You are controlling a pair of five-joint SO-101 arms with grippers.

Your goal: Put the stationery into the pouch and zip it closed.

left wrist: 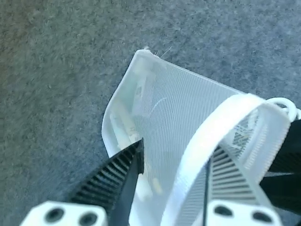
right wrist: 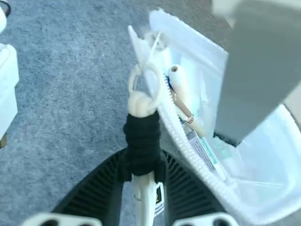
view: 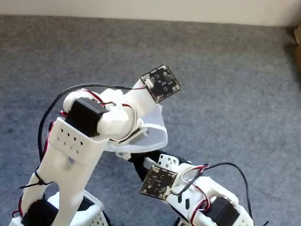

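Stationery (right wrist: 188, 117) was in the pouch (view: 155, 134) just 6 o'clock of desk (view: 235, 70) centre, left hand (left wrist: 178, 148) half-open straddling its rim, right hand (right wrist: 143, 157) clamping the zipper pull (right wrist: 142, 141), so I reckoned zipping needed one steady drag.

stationery (right wrist: 184, 109) inside pouch (left wrist: 181, 106), pull cord (right wrist: 140, 104) in end effector (right wrist: 143, 159)

high: overhead, looks down on table (view: 235, 70) | wrists: close, both facing pouch (left wrist: 178, 108)
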